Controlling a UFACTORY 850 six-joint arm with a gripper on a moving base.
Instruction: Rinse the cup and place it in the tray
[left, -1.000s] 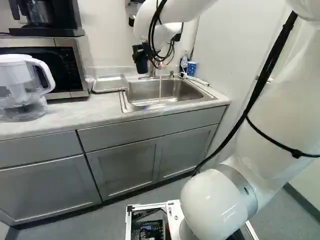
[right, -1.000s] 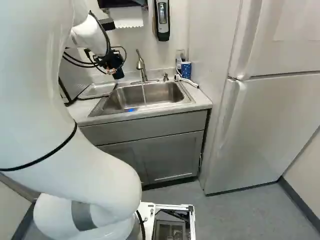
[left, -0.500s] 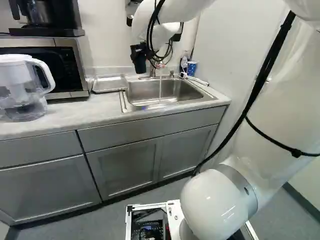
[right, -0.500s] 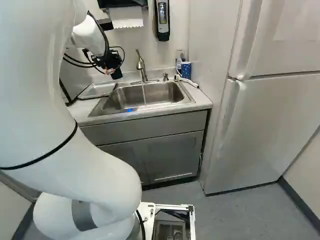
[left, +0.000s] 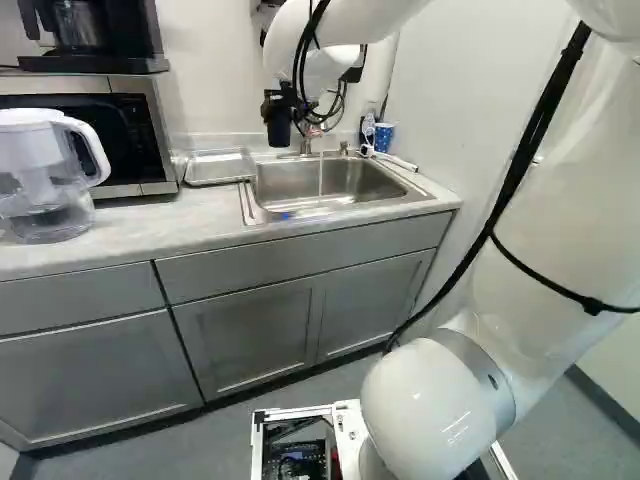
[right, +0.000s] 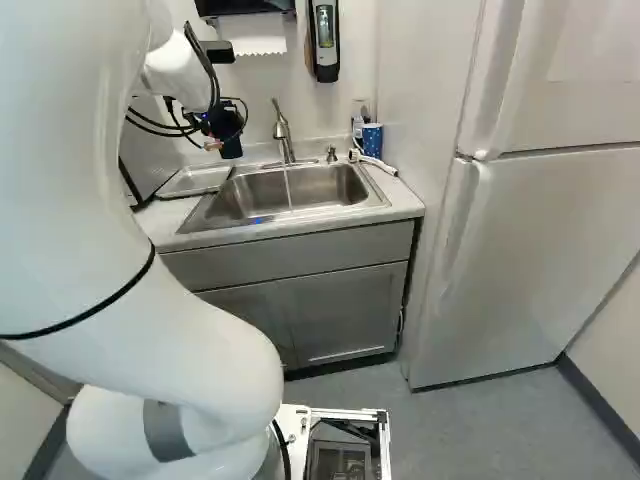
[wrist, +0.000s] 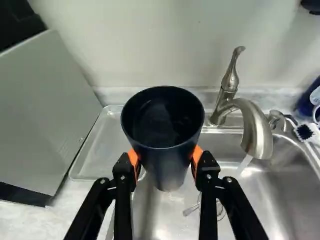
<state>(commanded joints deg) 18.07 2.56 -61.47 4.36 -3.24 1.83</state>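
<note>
A water pitcher (left: 45, 178) stands on the worktop (left: 150, 228), then the tray (left: 220, 168). Next the end effector (left: 281, 102) grips the dark cup (wrist: 162, 131), mouth up, near the running faucet (wrist: 254, 127) and sink (left: 250, 208); farther right, seemingly, a blue cup (left: 383, 138).

Dark navy cup (wrist: 163, 130), orange pads (wrist: 198, 154), blue cup with white dots (left: 383, 137), grey cabinets (left: 250, 330)
</note>
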